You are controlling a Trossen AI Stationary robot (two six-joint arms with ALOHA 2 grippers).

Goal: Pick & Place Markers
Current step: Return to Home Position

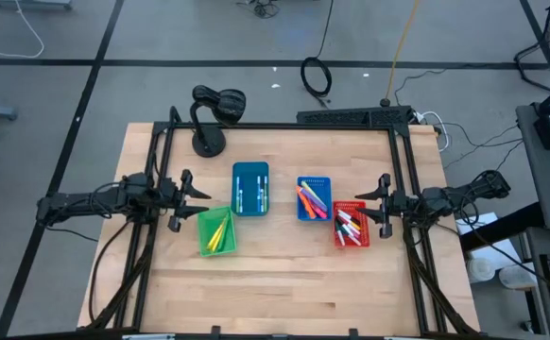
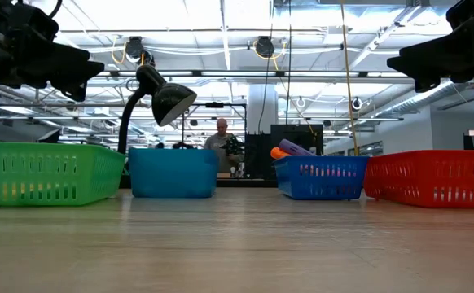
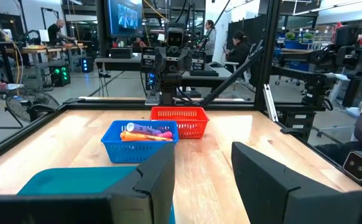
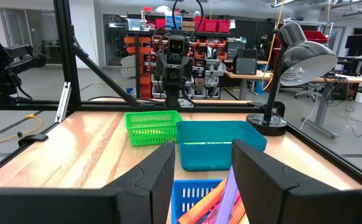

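The left tool (image 1: 202, 201) hangs just left of the teal bin (image 2: 172, 172), raised off the table (image 1: 284, 283). Its fingers are spread with nothing between them, a parked pose that suits an arm with no pick in hand. Off the teal bin's left corner, toward the table's front edge, sits the green bin (image 2: 41, 172), holding yellow and green markers (image 1: 216, 232). The teal bin itself carries white-bodied ones with green and blue caps. Just right of the teal bin, the blue bin (image 2: 322, 179) holds neon orange, pink and purple ones, some poking above its rim. Farther right, the red bin (image 2: 436, 177) holds white ones with caps of mixed colours. The grouping reads as a sort by marker type. Every marker in view lies in a bin, so the job seems finished. The right tool (image 1: 362, 210), farthest right of the teal bin, is likewise raised, spread and empty, and faces the left one.
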